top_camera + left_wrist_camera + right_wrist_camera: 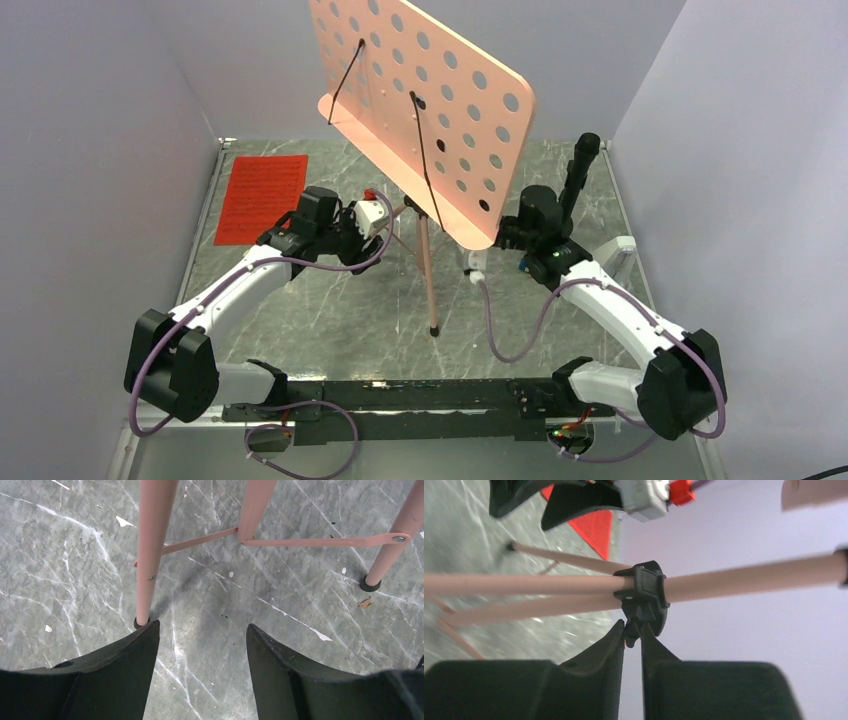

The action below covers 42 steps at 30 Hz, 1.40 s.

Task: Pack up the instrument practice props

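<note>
Nearest, left gripper [202, 627] low over the grey marbled tabletop [330, 310], fingers [125, 655] spread apart above bare stone, one fingertip just beside the black foot of a tripod leg [150, 545]. Right gripper [633, 630] at the other side of the stand, fingers pressed together on a small black tab, probably the knob of the black collar [644, 587] where the legs join the pole. Between the two arms, pink music stand [430, 100] upright on its tripod, perforated desk tilted, two thin black page retainers across it. Farther back at the left, red sheet-music page [262, 197] flat on the tabletop, well apart from the stand.
</note>
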Motion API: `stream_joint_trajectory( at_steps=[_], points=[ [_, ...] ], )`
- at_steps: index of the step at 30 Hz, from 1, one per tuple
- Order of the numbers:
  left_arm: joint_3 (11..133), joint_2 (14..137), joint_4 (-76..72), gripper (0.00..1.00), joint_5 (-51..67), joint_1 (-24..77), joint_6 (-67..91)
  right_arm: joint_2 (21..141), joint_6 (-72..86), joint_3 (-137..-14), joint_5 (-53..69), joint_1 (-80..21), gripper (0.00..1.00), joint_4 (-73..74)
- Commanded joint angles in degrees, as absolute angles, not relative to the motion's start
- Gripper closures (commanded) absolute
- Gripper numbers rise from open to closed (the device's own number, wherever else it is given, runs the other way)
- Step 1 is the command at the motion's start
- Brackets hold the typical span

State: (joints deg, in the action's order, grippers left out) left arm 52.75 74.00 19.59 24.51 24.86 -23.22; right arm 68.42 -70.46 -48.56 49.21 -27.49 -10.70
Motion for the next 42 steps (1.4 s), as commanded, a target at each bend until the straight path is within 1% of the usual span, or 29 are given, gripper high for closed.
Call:
stream_joint_trajectory(
  at_steps=[1, 2, 3, 5, 7, 9, 11, 13, 17, 20, 22, 23, 25, 26, 28, 32, 34, 42],
  points=[
    [54.6, 74.1, 18.2, 0.31, 25.1, 24.2, -23.4, 67.3, -109.1, -45.7, 50.9, -29.1, 0.64, 7.3],
    [54.4, 74.0, 17.9, 0.31, 25.3, 24.2, -23.3, 67.7, -112.5, -47.0, 50.4, -29.1, 0.54, 12.3],
    [54.1, 73.8, 17.5, 0.31, 25.4, 24.0, -23.0, 67.8, -114.1, -47.7, 50.4, -29.1, 0.49, 16.0],
    [53.7, 73.6, 17.1, 0.31, 25.7, 23.9, -22.6, 66.9, -113.6, -46.9, 50.7, -29.1, 0.41, 16.6],
    [53.4, 73.1, 16.9, 0.31, 25.8, 23.9, -22.5, 64.5, -109.3, -44.4, 50.8, -29.1, 0.36, 11.9],
    [52.8, 72.4, 16.7, 0.31, 25.6, 23.9, -22.3, 61.9, -101.7, -41.7, 50.3, -29.1, 0.32, 6.1],
    [52.3, 71.8, 16.5, 0.31, 25.7, 23.9, -22.0, 59.2, -90.9, -39.1, 48.7, -29.1, 0.3, -0.6],
    [51.8, 71.3, 16.4, 0.31, 26.0, 23.9, -21.8, 56.5, -75.6, -37.3, 45.8, -29.1, 0.28, -6.4],
    [51.4, 71.2, 16.0, 0.31, 26.7, 23.9, -21.2, 52.6, -54.5, -37.5, 38.3, -29.1, 0.26, -6.1],
    [51.4, 71.6, 14.7, 0.31, 27.0, 23.9, -20.2, 52.8, -30.9, -40.4, 30.6, -28.4, 0.23, -6.4],
    [51.6, 71.9, 14.3, 0.31, 27.3, 23.9, -19.6, 55.0, -15.9, -43.7, 31.2, -25.7, 0.22, -4.5],
    [51.8, 72.0, 14.3, 0.31, 27.5, 23.9, -19.3, 56.7, -7.9, -45.3, 35.4, -23.8, 0.21, -4.0],
    [52.1, 72.2, 14.3, 0.3, 27.7, 23.9, -18.8, 62.2, 5.6, -47.5, 47.6, -20.8, 0.24, -5.1],
    [52.4, 72.3, 14.5, 0.3, 27.7, 24.0, -18.7, 63.0, 11.8, -46.7, 51.2, -20.1, 0.24, -9.3],
    [52.8, 72.4, 15.1, 0.3, 27.4, 24.3, -19.0, 62.9, 19.4, -44.4, 51.5, -20.0, 0.2, -17.2],
    [52.6, 72.3, 15.7, 0.3, 27.1, 24.4, -19.1, 65.1, 23.5, -46.8, 51.0, -19.8, 0.19, -19.8],
    [52.3, 72.3, 15.6, 0.3, 27.1, 24.4, -19.0, 66.3, 25.0, -48.2, 50.9, -19.7, 0.21, -21.0],
    [52.0, 72.0, 15.6, 0.3, 26.7, 24.4, -18.7, 70.9, 28.5, -51.1, 49.6, -19.8, 0.35, -24.8]
  ],
)
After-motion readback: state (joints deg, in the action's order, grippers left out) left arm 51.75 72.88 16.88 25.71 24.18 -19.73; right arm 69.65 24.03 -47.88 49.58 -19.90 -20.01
